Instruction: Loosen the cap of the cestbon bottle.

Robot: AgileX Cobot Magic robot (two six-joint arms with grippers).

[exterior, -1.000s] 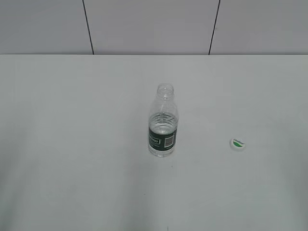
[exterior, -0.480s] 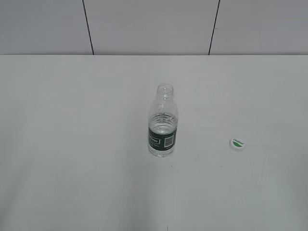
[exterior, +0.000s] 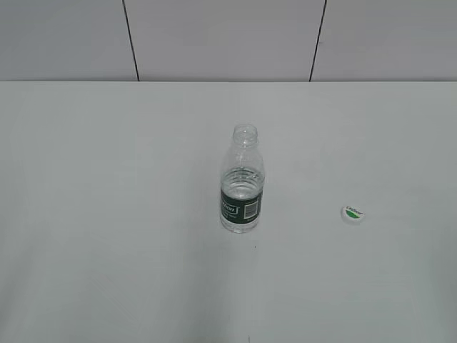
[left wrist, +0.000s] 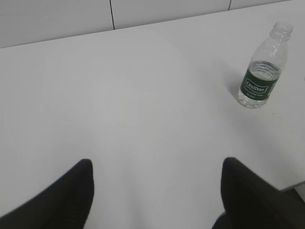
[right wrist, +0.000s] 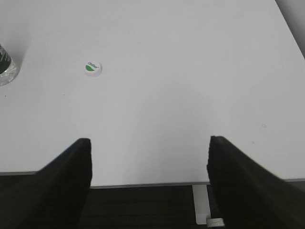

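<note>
The cestbon bottle (exterior: 242,180) stands upright mid-table with its neck open and no cap on it. It also shows in the left wrist view (left wrist: 263,71) at the upper right, and its base shows at the left edge of the right wrist view (right wrist: 5,69). The cap (exterior: 352,213) lies flat on the table to the bottle's right, green mark up; it also shows in the right wrist view (right wrist: 93,68). My left gripper (left wrist: 157,167) is open and empty, far from the bottle. My right gripper (right wrist: 148,145) is open and empty over the table's near edge.
The white table (exterior: 107,214) meets a grey panelled wall (exterior: 228,36) at the back. The table's near edge (right wrist: 147,183) and a leg (right wrist: 202,205) show in the right wrist view. Neither arm shows in the exterior view.
</note>
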